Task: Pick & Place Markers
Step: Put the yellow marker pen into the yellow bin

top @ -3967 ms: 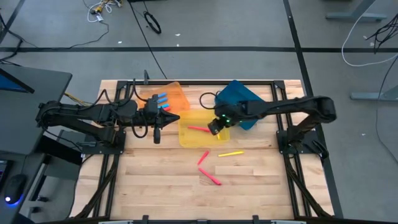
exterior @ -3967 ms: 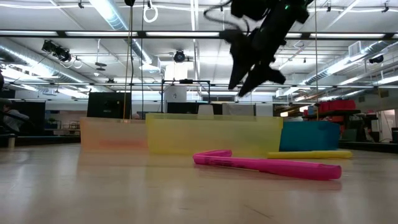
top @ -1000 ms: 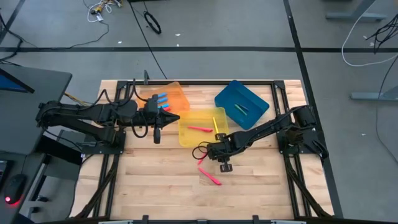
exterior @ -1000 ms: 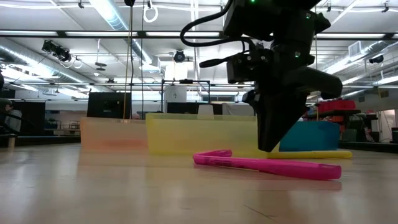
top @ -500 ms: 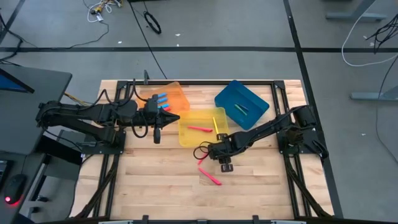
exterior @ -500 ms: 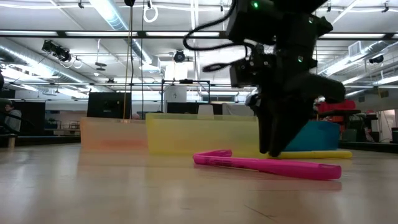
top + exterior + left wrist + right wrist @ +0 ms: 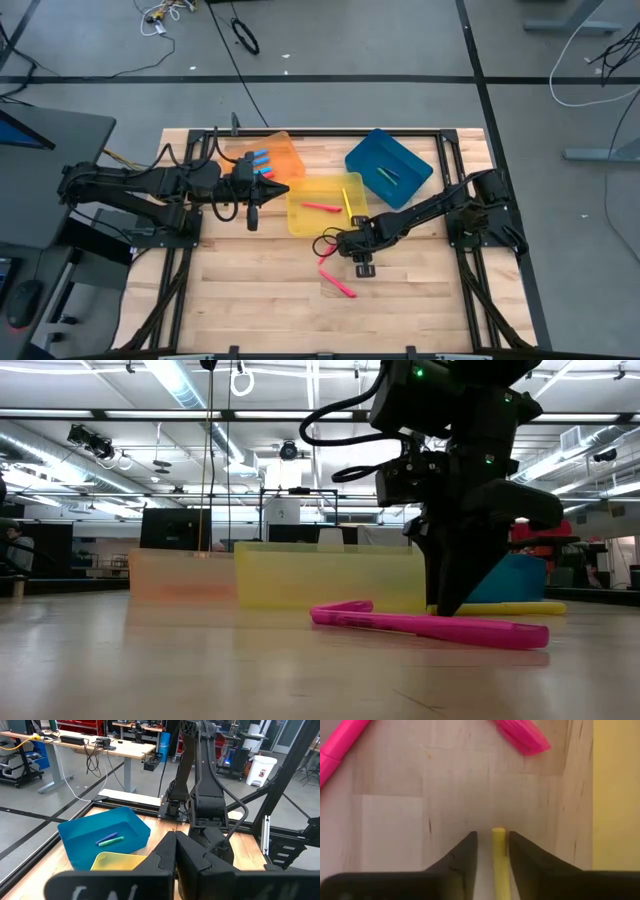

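My right gripper (image 7: 355, 250) points down at the table with its tips at the wood. In the right wrist view it (image 7: 492, 836) is open only a little, one finger on each side of a yellow marker (image 7: 498, 857), near the marker's left end. A strip of wood shows between one finger and the marker. This marker (image 7: 500, 607) lies flat, reaching toward the table's right. Two pink markers (image 7: 326, 254) (image 7: 342, 288) lie beside it. My left gripper (image 7: 284, 188) hovers shut between the orange tray and the yellow tray.
The orange tray (image 7: 285, 145) holds blue markers (image 7: 260, 158). In the yellow tray (image 7: 296, 222) lie a pink marker and a yellow one. The blue tray (image 7: 372, 140) has two more. Bare wood stretches along the table's near side. A black cable loop (image 7: 322, 242) lies by the right gripper.
My right gripper has sunk down to the table at the yellow marker and has shifted toward the table's near side. The markers and trays have stayed where they were.
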`<state>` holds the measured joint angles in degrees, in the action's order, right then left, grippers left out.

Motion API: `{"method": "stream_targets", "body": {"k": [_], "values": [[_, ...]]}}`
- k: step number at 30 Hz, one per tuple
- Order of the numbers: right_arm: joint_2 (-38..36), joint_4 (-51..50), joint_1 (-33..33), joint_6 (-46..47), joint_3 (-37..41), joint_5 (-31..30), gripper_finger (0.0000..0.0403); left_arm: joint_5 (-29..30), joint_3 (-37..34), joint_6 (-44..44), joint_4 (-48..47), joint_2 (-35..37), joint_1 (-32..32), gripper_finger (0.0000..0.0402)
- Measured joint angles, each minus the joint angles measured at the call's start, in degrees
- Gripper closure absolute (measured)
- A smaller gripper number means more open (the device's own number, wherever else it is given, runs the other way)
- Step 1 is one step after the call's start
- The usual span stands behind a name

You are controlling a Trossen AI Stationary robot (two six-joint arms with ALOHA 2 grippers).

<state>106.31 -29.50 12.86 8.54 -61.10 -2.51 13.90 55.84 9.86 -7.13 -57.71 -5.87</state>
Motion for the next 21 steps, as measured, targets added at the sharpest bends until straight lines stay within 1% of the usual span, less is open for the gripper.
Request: {"method": "stream_targets", "body": {"k": [6, 9, 16, 21], "values": [[0.1, 0.1, 0.0, 0.0, 0.0, 0.0, 0.0364, 0.0, 0.0, 0.0, 0.0, 0.0, 0.0, 0.039], [0.1, 0.1, 0.0, 0.0, 0.0, 0.1, 0.039, 0.0, 0.0, 0.0, 0.0, 0.0, 0.0, 0.039], [-1.2, -0.7, 0.0, 1.7, 0.2, 0.2, 0.0389, 0.0, 0.0, 0.0, 0.0, 0.0, 0.0, 0.039], [-5.1, -5.9, 0.0, 3.3, -0.4, 0.3, 0.0391, 0.0, 0.0, 0.0, 0.0, 0.0, 0.0, 0.039]]}}
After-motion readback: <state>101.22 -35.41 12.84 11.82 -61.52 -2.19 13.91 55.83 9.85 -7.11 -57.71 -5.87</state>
